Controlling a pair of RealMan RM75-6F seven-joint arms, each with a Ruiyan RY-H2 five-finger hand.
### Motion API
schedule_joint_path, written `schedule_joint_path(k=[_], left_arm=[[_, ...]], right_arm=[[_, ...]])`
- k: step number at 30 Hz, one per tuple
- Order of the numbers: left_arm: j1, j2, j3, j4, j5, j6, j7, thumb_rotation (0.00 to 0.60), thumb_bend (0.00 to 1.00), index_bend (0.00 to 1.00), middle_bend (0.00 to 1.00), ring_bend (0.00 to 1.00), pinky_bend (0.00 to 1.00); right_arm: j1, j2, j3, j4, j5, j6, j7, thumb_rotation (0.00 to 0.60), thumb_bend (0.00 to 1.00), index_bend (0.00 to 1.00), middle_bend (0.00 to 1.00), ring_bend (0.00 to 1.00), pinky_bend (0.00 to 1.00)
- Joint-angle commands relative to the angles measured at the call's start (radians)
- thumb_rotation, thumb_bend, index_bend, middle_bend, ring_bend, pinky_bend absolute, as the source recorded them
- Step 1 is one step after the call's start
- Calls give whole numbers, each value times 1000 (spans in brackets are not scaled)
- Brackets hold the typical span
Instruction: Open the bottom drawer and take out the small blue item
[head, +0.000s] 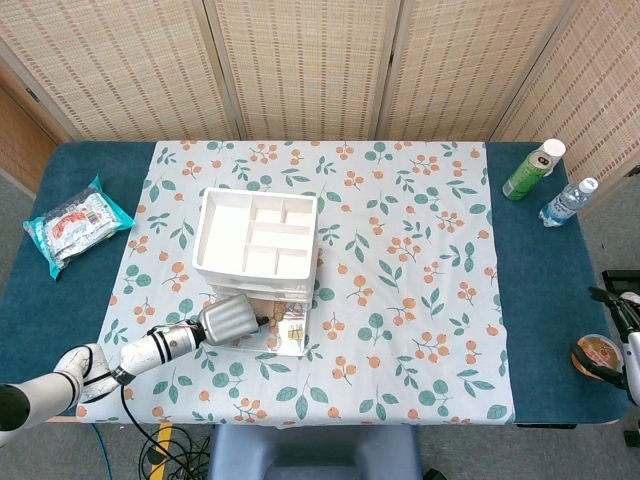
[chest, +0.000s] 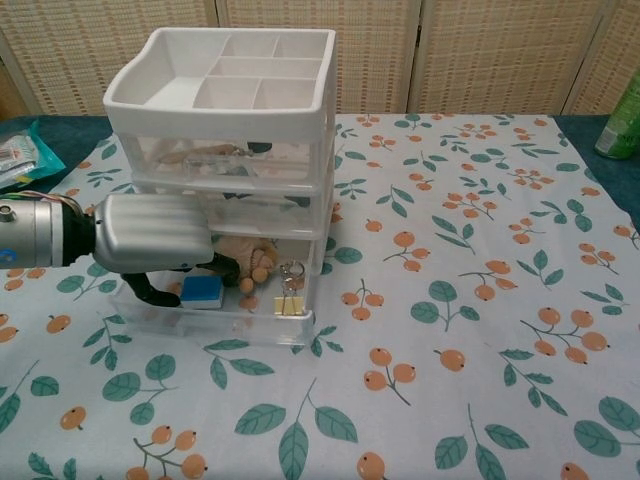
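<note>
- Bottom drawer (chest: 215, 318) stands pulled out; the retrieval step is in hand
- Left hand (chest: 150, 240) reaches into it, fingers curled around the small blue item (chest: 202, 290); a firm hold I cannot tell
- Next: pinch securely, lift clear
- Right hand (head: 622, 312) idles at the worktop edge, fingers apart

No legible text, labels or numbers on anything in either view.

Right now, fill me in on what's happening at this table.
The robot's left hand is reaching into the pulled-out bottom drawer of the white drawer unit, its dark fingers curled down beside the small blue item. Whether they touch it is unclear. A binder clip lies in the same drawer. The right hand waits at the table's right edge.
</note>
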Motion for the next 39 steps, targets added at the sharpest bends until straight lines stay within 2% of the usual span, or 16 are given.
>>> schedule_joint_path(k=[1,10,26,39], left_arm=[[1,1,0,1,-1,2,1,600,255,335,1000,1000,1000],[-1,-12,-1,19,2,13,-24,600,255,341,1000,1000,1000],[-4,-40,9,62,8,25,-77,600,255,430,1000,1000,1000],[21,-16,-4,34,-5,89,-89,600,255,462,1000,1000,1000]], right_arm=[[0,0,0,-1,-1,0,-1,600,214,181,296,329,358],[-1,1,1,-4,-1,2,-5,600,213,181,296,330,358],[-1,3,3,-7,2,0,-6,600,214,181,296,330,358],[5,1,6,-6,0,-3,-6,600,214,182,296,331,358]])
